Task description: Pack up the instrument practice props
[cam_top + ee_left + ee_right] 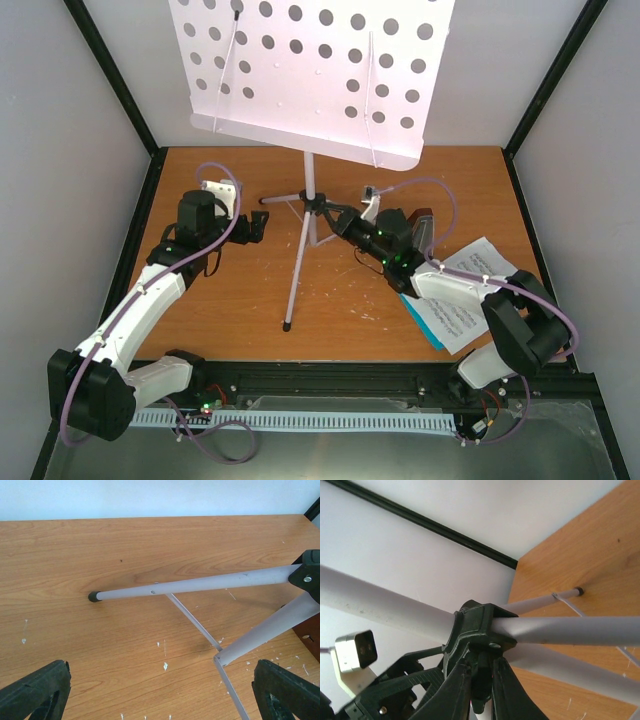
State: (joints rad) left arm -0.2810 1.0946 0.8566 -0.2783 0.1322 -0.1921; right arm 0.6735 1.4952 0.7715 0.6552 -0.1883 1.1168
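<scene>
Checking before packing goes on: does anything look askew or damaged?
The sheet music lies crooked at right, partly under the right arm, a teal booklet poking out beneath. White flecks mark the table. The stand is upright.

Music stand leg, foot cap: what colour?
Black cap on the music stand's silver-white leg; clearest in left wrist view.

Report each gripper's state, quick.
Left gripper: open, holding nothing.
Right gripper: closed on the black hub of the music stand.
</scene>
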